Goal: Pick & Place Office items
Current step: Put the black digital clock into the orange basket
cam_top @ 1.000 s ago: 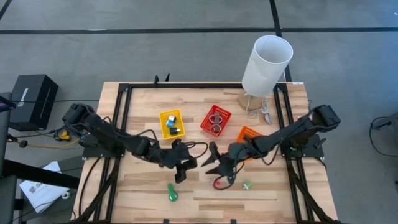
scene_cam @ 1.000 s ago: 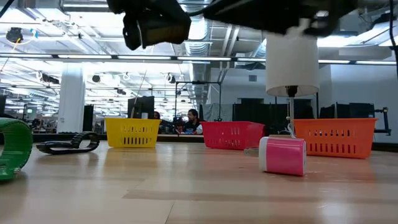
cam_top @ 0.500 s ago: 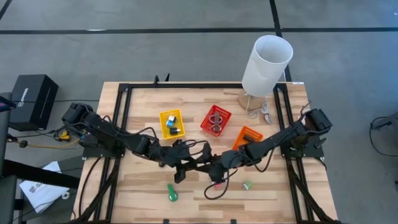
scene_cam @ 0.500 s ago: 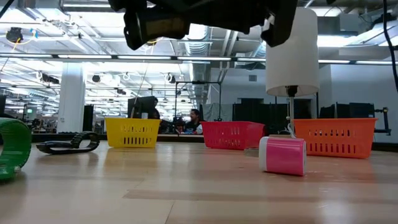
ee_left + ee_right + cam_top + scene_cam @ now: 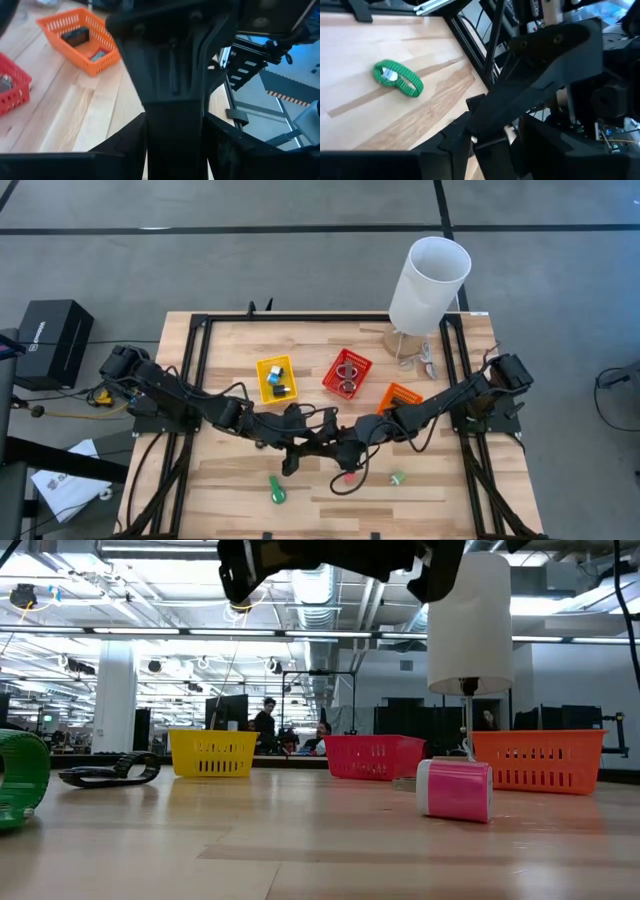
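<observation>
Part sorted: some office items already lie in the yellow bin (image 5: 276, 377), red bin (image 5: 346, 372) and orange bin (image 5: 400, 396); a green item (image 5: 277, 491), pink item (image 5: 455, 790) and another (image 5: 397, 478) remain on the tabletop (image 5: 230, 340); left tool (image 5: 305, 448) and right tool (image 5: 343, 452) meet mid-tabletop, their grip state unreadable.

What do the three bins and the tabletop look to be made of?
The yellow bin, red bin and orange bin look like moulded plastic, matte to slightly glossy: slotted lattice walls with thin rims. The tabletop looks like light wood with a smooth finish: jointed planks and visible grain.
</observation>
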Controlling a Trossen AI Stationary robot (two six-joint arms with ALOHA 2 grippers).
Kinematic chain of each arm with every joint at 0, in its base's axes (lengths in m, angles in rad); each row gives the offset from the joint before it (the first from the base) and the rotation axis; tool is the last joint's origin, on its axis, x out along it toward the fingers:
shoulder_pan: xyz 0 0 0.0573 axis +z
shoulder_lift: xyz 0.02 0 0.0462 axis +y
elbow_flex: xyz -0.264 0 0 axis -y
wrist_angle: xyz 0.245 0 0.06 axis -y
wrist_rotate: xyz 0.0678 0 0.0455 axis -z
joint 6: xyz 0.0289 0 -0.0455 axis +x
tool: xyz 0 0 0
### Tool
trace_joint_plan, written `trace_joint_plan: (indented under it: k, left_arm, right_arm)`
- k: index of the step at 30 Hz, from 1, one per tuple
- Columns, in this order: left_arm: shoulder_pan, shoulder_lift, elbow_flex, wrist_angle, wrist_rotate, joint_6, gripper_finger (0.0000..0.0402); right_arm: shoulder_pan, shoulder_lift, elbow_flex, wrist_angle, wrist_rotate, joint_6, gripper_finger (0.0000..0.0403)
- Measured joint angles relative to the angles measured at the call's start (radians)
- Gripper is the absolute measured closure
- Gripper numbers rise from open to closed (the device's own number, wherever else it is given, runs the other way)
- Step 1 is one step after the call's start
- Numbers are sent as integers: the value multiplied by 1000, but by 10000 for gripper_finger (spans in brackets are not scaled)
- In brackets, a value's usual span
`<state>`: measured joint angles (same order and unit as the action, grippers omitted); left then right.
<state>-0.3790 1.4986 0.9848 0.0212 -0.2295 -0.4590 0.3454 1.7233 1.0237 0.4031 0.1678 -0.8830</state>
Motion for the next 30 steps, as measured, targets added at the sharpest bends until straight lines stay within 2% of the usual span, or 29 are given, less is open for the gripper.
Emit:
trace_joint_plan:
  k: [8, 14, 21, 30]
  left_arm:
    - [0, 0, 0, 13, 18, 15, 236]
    - [0, 1, 0, 22, 31, -1, 248]
    - [0, 1, 0, 23, 37, 8, 231]
    - [0, 1, 0, 24, 37, 7, 237]
  right_arm:
    - [-2, 0, 0, -17, -11, -19, 300]
    - [-4, -2, 2, -24, -14, -61, 334]
    - [2, -2, 2, -26, -12, -82, 341]
    - [2, -2, 2, -32, -10, -86, 347]
